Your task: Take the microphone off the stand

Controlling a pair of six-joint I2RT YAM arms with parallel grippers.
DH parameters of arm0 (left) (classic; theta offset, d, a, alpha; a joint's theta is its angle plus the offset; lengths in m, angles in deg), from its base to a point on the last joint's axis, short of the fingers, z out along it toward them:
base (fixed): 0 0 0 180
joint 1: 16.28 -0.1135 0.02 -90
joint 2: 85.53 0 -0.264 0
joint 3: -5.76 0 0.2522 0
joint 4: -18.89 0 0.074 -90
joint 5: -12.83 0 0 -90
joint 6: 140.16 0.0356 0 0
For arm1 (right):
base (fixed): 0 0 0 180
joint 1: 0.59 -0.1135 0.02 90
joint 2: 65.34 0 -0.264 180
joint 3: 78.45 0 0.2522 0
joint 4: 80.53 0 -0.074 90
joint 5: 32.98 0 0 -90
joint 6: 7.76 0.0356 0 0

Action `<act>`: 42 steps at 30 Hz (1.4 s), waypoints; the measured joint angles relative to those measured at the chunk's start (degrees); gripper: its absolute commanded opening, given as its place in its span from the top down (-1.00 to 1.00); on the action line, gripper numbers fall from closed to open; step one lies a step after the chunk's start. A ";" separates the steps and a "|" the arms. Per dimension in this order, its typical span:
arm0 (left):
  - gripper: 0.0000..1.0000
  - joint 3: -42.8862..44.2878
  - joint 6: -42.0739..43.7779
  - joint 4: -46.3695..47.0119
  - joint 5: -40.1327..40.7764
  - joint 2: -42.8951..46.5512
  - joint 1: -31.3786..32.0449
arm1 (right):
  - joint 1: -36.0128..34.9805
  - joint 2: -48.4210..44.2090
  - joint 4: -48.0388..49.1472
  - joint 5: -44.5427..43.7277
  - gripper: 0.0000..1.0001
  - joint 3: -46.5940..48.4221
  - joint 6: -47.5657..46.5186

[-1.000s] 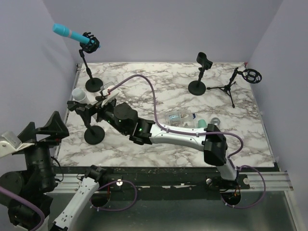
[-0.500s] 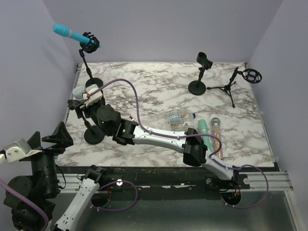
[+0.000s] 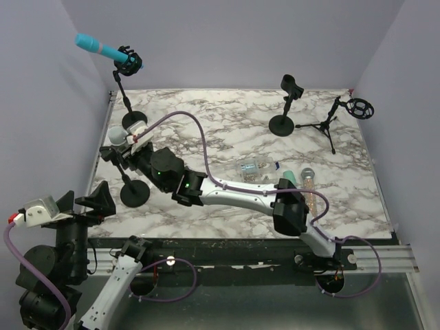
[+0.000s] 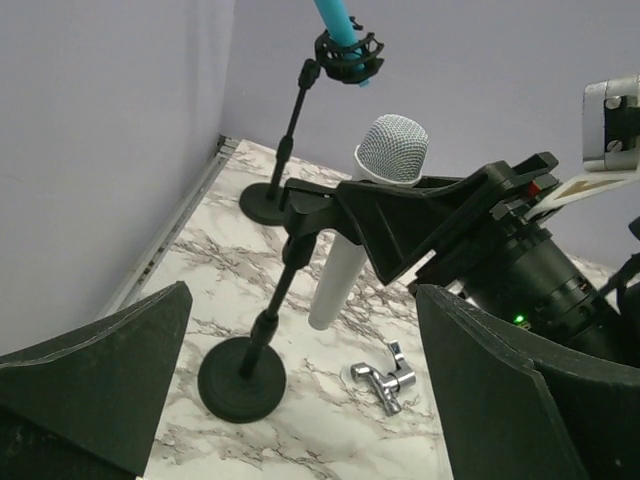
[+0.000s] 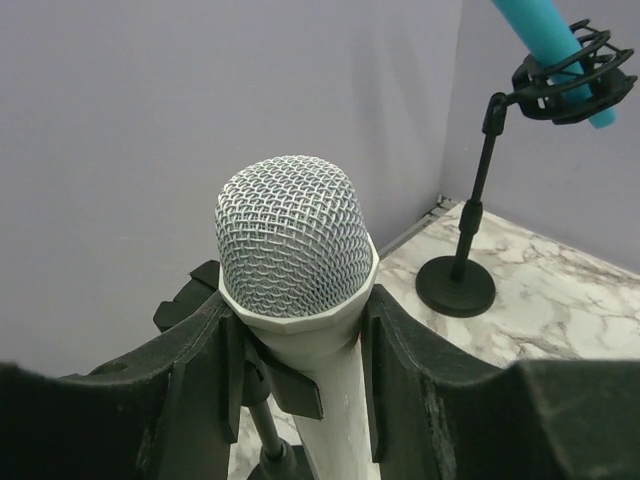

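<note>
Right wrist view has my right end effector closed on the white microphone, fingers on either side of its body just under the grille. It stands near upright at the stand, near left on the desk, so I judge the way out is up along that axis. My left end effector hangs open and empty, close by.
</note>
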 measured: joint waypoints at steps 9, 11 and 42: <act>-0.97 -3.45 -3.19 -0.04 -7.23 -4.66 0.00 | 6.45 -13.07 1.27 21.00 0.99 -18.32 9.46; -0.98 -4.48 -3.58 0.44 -8.70 -5.70 0.00 | 8.13 -14.82 2.34 25.49 0.99 -21.24 11.67; -0.85 -4.31 9.18 9.31 -13.46 -31.06 0.00 | 18.58 -17.73 9.38 50.82 0.99 -29.46 27.52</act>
